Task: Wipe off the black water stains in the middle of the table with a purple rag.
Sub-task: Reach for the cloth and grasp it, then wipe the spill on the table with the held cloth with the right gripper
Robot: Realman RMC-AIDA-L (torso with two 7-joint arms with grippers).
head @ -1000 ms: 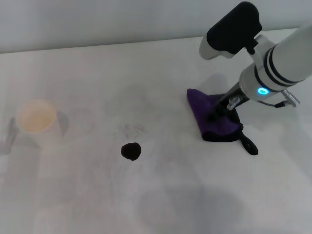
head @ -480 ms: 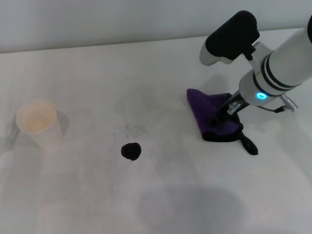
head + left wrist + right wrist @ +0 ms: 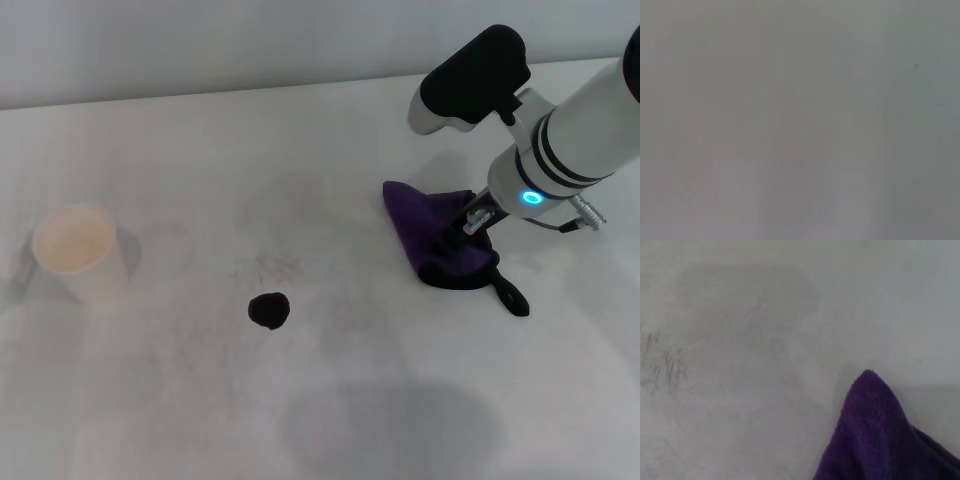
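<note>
On the head view, the right hand (image 3: 463, 229) is planted on the purple rag (image 3: 432, 240), its fingertips buried in the dark folds, so I cannot tell how far they are parted or whether they grip the cloth. Compared with a second ago the arm has barely shifted and the rag's near edge looks slightly more bunched; I judge the grasp is being settled, with no wiping begun. The black water stains (image 3: 269, 310), one glossy blot, lie well away from the hand toward the robot's left and a little nearer the robot, untouched on the white surface (image 3: 330, 420). A paper cup (image 3: 78, 248) stands farther off in that direction. The left hand is out of sight.

Left wrist view: only blank grey, nothing to tell.

Right wrist view: a corner of the purple rag (image 3: 875, 435) sits just beside the hand's camera, with smudged bare surface (image 3: 740, 340) beyond; no fingers show.
</note>
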